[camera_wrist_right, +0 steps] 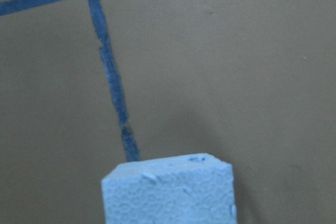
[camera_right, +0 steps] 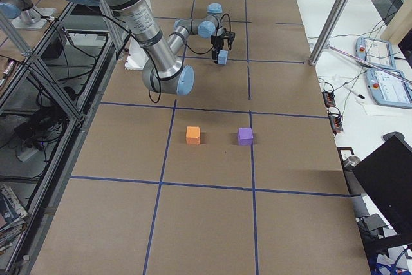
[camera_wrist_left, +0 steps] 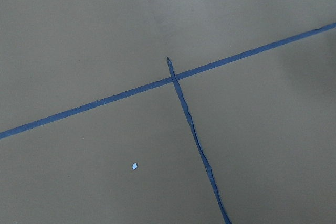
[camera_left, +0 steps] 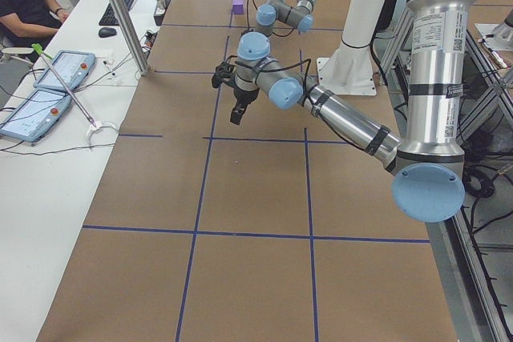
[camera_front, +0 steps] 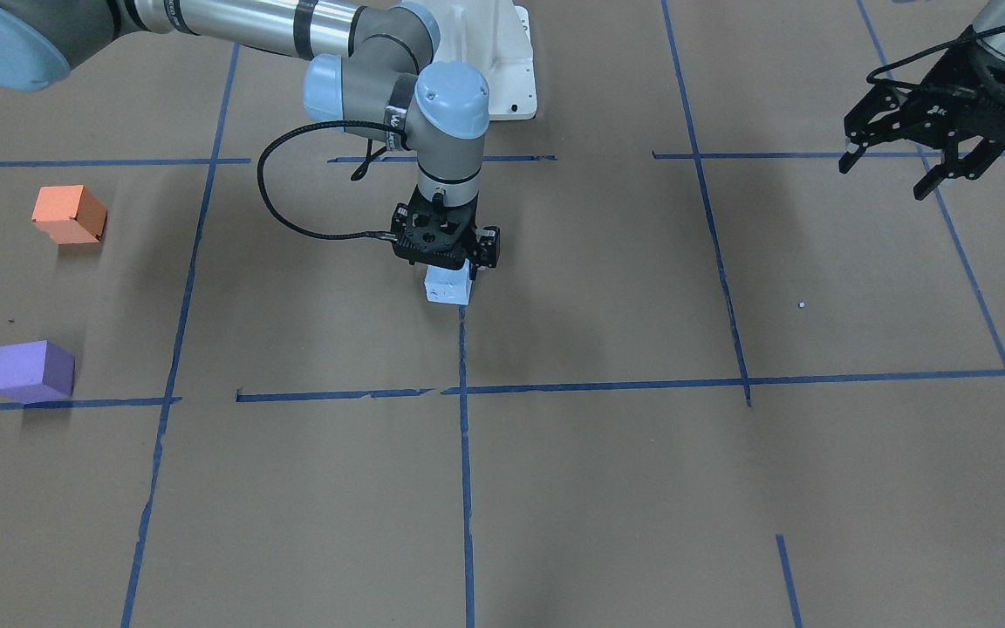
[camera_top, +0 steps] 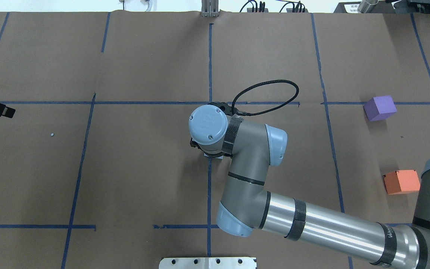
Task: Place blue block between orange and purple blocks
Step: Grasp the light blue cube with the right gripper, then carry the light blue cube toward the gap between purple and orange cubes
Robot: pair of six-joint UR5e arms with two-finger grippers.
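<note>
The blue block [camera_front: 448,288] is sitting mid-table over a blue tape line [camera_front: 465,349] with the right gripper [camera_front: 448,262] still open around it, well apart from the orange block [camera_front: 69,214] and purple block [camera_front: 33,371], while the left gripper [camera_front: 888,173] is hanging wide open, holding nothing.

Brown-papered table [camera_front: 607,488] (blue tape grid [camera_front: 467,488]) beside white desk [camera_left: 48,222].

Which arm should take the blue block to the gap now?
Right. The right gripper is still open around the blue block, and the orange block and purple block lie on its side. The left gripper hangs open, far off.
</note>
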